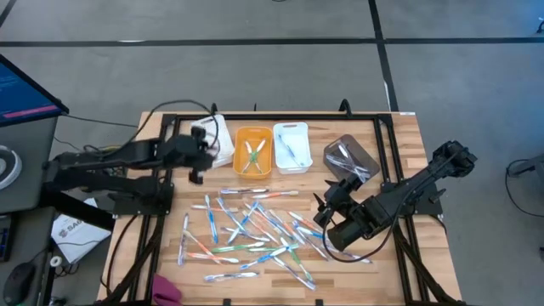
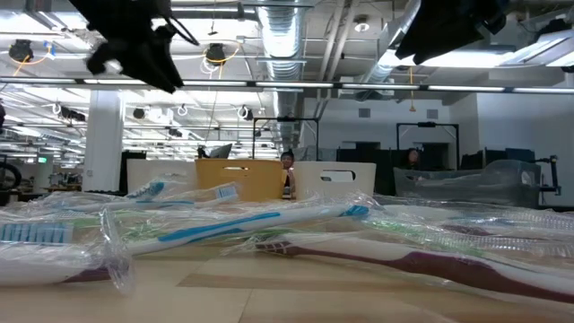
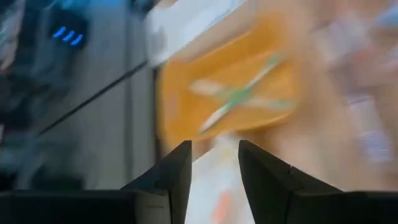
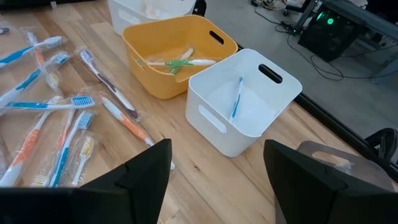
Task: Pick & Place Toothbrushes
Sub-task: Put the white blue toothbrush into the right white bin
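Near orange bin [image 1: 252, 150] | left gripper [image 1: 197, 167] jaws apart, empty | right gripper [image 1: 327, 206] jaws apart over toothbrushes [image 1: 246, 228] | risk: crinkly wrappers snag neighbours

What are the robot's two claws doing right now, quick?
Left gripper: open, holding nothing, near the orange bin.
Right gripper: open, empty, over the toothbrushes.

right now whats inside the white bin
One blue toothbrush lies inside the white bin, slanted along its floor. The near wall hides a strip of the floor in the right wrist view; the high view shows only blue there too.
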Motion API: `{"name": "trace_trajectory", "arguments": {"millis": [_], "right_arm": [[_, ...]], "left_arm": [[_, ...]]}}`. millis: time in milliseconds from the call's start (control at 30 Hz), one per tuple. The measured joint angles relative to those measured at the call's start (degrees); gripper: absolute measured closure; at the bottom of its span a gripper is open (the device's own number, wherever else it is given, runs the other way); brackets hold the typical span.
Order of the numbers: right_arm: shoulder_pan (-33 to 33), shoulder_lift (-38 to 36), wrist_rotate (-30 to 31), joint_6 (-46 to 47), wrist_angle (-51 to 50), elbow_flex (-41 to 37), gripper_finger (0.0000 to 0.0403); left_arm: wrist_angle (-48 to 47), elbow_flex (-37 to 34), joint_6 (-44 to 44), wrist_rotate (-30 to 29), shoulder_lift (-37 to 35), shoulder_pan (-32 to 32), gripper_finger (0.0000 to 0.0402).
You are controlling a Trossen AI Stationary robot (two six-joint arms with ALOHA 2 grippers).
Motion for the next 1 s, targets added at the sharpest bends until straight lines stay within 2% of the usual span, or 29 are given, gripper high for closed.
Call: {"name": "trace_trajectory", "arguments": {"millis": [233, 367, 500, 667, 1000], "right_arm": [[-0.2, 0.0, 0.02, 0.09, 0.42, -0.02, 0.0153], [-0.18, 0.0, 0.02, 0.09, 0.42, -0.02, 0.0153], [-0.18, 0.0, 0.0, 0.09, 0.42, -0.02, 0.0153], [0.06, 0.0, -0.02, 0.09, 0.42, -0.02, 0.0153], [0.04, 0.0, -0.07, 0.09, 0.83, -0.02, 0.0153]], "left_arm": [[-7.49, 0.0, -10.35, 13.26, -0.27, -11.06, 0.0276], [-8.77, 0.0, -10.66, 13.99, 1.15, -15.84, 0.0276], [-9.46, 0.0, -4.08, 14.48, 2.84, -20.67, 0.0276], [-11.65, 0.0, -1.96, 18.3, 6.94, -25.63, 0.0276], [-11.78, -0.85, -0.55, 18.48, 18.82, -30.32, 0.0276]]}}
